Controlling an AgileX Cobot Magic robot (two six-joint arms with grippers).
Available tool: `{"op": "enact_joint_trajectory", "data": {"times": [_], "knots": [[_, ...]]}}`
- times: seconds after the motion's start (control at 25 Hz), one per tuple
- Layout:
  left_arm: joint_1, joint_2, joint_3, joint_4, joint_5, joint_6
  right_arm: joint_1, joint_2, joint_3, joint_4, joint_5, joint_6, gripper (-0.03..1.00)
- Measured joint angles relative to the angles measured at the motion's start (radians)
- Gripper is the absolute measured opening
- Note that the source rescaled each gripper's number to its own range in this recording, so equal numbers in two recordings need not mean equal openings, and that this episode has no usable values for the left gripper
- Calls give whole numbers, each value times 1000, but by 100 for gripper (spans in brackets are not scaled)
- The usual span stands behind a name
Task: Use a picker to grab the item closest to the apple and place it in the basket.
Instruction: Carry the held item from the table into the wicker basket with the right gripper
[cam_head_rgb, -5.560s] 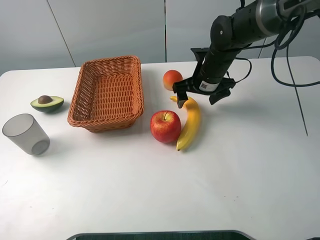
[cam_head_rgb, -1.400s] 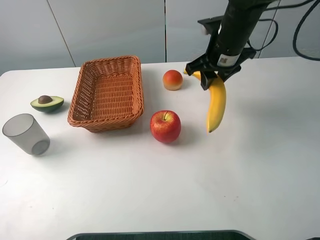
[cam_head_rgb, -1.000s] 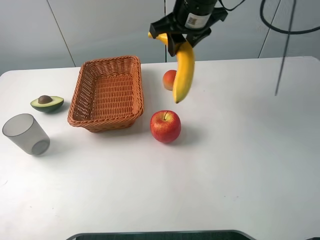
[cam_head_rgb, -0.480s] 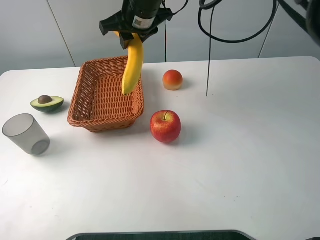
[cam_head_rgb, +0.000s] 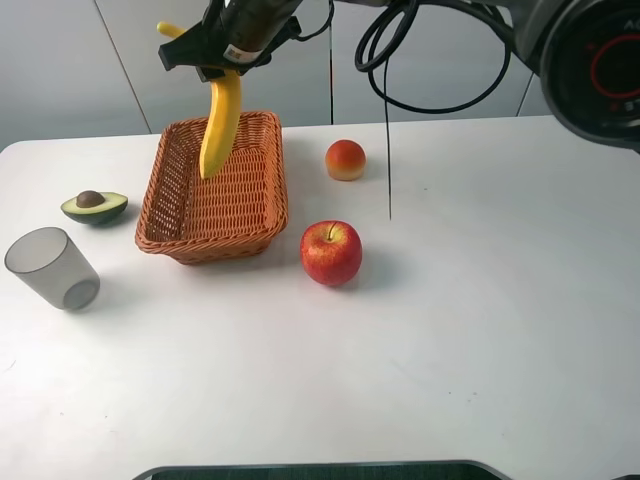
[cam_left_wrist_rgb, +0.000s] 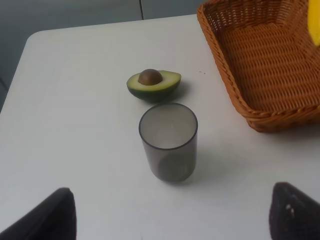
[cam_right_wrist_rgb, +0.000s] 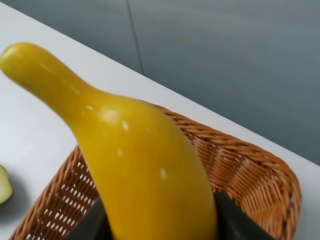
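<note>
Right hand (cam_head_rgb: 222, 68) clamped on banana (cam_head_rgb: 220, 125) near its stem; it hangs below the hand, tip down, over basket (cam_head_rgb: 165, 185).

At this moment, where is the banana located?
In the exterior high view the banana hangs from the right gripper at the upper left, in the air over the basket, well left of the apple.

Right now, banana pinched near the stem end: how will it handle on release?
Probably stiff: the banana hangs from the right gripper without sagging. Held off-centre, it likely swings a little. Its smooth curved skin may slip or rock once inside the basket.
</note>
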Motion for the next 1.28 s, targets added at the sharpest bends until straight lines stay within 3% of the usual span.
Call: {"op": "enact_joint_trajectory", "data": {"times": [0.24, 0.84, 0.88, 1.0, 1.08, 1.2, 1.28], "knots": [[0, 0, 0, 0, 0, -2, 19, 57, 0, 0, -45, 0, 0], [0, 0, 0, 0, 0, -2, 19, 116, 0, -13, -54, -27, 2], [0, 0, 0, 0, 0, -2, 19, 119, 0, -13, -54, -27, 11], [0, 0, 0, 0, 0, -2, 19, 122, 0, -13, -54, -27, 55], [0, 0, 0, 0, 0, -2, 19, 122, 0, -11, -54, -29, 79], [0, 0, 0, 0, 0, -2, 19, 119, 0, -9, -41, -29, 97], [0, 0, 0, 0, 0, -2, 19, 100, 0, 1, -7, -29, 99]]}}
